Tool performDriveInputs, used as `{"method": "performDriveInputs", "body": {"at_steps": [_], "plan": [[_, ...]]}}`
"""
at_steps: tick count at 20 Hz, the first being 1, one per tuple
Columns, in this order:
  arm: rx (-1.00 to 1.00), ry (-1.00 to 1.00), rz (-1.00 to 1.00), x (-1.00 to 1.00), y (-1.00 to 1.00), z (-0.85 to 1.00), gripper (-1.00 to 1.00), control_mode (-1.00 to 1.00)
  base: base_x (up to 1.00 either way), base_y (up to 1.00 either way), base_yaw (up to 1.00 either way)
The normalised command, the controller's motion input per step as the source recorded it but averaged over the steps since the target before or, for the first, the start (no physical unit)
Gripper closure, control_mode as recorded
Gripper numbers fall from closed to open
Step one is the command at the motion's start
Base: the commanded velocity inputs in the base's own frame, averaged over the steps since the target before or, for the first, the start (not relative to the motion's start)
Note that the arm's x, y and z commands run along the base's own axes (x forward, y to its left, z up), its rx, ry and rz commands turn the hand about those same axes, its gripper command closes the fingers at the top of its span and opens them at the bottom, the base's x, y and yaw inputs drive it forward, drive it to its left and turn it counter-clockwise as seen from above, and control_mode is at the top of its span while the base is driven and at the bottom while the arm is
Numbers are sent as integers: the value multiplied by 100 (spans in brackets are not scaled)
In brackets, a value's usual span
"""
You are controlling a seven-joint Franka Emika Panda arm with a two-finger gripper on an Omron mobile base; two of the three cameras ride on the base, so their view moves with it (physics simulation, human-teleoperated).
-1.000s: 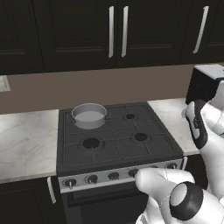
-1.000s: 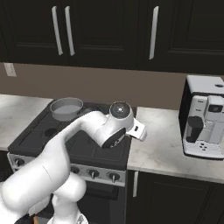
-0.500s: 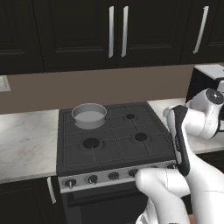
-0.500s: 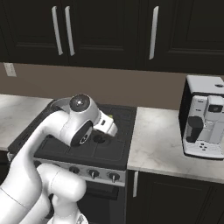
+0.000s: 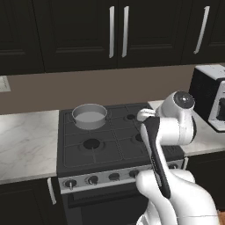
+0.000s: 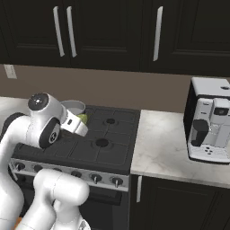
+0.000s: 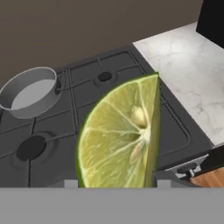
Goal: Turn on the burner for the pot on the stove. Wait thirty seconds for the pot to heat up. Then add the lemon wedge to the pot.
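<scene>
One lemon wedge (image 7: 120,140) gripped in tool (image 6: 81,120), cut face toward camera, above stove (image 5: 79,151); pot (image 5: 89,116) back-left.

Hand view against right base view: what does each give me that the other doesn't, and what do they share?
Hand view alone: the yellow-green lemon wedge's cut face with pale seeds, close up between the gripper's fingers, and the small round silver-grey pot's pale inside, apparently empty.

Right base view alone: the white and black coffee machine on the marble counter, the dark wall cabinets, the stove's front knobs, and the white arm over the stove.

Both: the black gas stove, the pot, the wedge.
</scene>
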Motion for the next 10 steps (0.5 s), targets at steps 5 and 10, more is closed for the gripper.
{"method": "performDriveInputs", "body": {"at_steps": [5,10], "plan": [[0,6,0,0,100,22,100,-100,0,0,0],[0,5,0,0,100,19,100,-100,0,0,0]]}}
